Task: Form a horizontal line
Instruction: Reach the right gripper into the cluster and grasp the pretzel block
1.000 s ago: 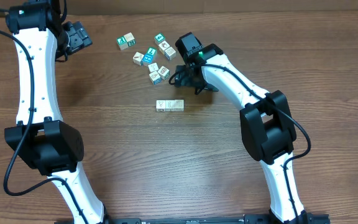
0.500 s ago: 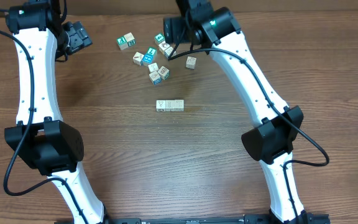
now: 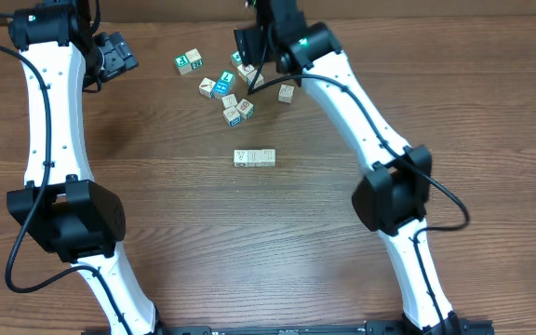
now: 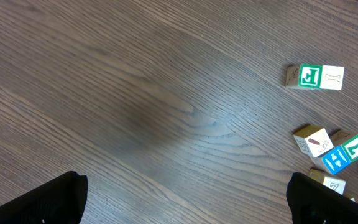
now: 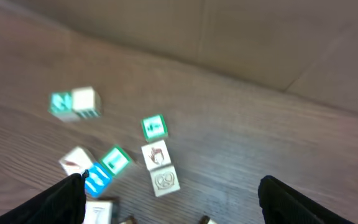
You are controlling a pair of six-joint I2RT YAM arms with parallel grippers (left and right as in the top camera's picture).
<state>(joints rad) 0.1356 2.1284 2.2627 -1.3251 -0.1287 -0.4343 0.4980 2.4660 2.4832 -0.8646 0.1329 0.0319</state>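
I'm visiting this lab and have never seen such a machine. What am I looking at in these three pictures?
These are two white robot arms at a wooden table, each ending in a two-fingered claw. One picture looks straight down from above. The other two come from small cameras on the wrists, so the dark shapes in their lower corners are each claw's own fingers. The left claw hangs open over bare wood and holds nothing. The right claw is also open and empty, above a scatter of loose cubes with teal, green and blue faces; its picture is blurred. Near the table's middle lies a short row of pale cubes, touching side by side. One lone cube sits apart.
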